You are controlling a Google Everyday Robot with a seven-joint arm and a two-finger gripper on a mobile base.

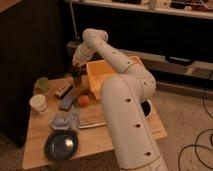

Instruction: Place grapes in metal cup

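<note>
The metal cup (pixel 76 79), small, dark and upright, stands at the far left part of the wooden table (pixel 125 132), just left of a yellow bin. My gripper (pixel 77 66) hangs from the white arm directly over the cup's mouth, very close to it. I cannot make out the grapes as a separate thing. The gripper's tip and the dark cup top cover the spot where they could be.
A yellow bin (pixel 107 75) sits right of the cup. An orange fruit (pixel 83 100), a dark flat block (pixel 67 102), a brown bar (pixel 63 90), a pale green cup (pixel 41 84), a white paper cup (pixel 38 103), a grey cloth (pixel 65 120) and a dark bowl (pixel 61 145) lie at left.
</note>
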